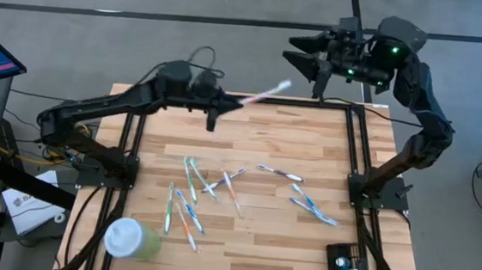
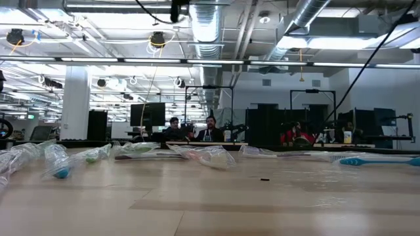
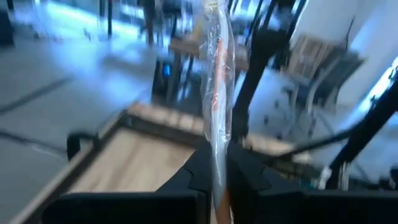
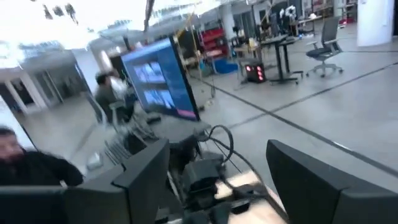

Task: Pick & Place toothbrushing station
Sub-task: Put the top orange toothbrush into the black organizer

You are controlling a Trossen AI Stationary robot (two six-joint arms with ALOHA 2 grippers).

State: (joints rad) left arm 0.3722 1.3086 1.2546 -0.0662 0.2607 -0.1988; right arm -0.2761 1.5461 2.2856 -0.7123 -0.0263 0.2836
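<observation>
A pale butcher-block table (image 1: 249,144) with a black metal frame stands in an open office hall; ducts and strip lights run overhead in the low view. That level view shows crinkled clear wrappers along the far edge and seated people (image 2: 190,129) behind, yet neither arm. Only the high view shows the toothbrushing station (image 1: 349,269), a small black rectangular block with a slotted top, sitting at the table's near right corner with its long axis running from the near edge toward the far edge. About mid-table lie scattered wrapped toothbrushes (image 1: 193,192), and a pale green cup (image 1: 132,239) with a white lid stands by the near left corner. The left gripper (image 1: 226,104) hangs over the far edge, clenched on one wrapped toothbrush (image 1: 266,92) that slants out past the far edge; the left wrist view shows its glossy plastic sleeve between dark fingers (image 3: 249,177). The right gripper (image 1: 309,56) hovers high by the far edge, a little right of its middle, fingers spread wide, grasping nothing.
</observation>
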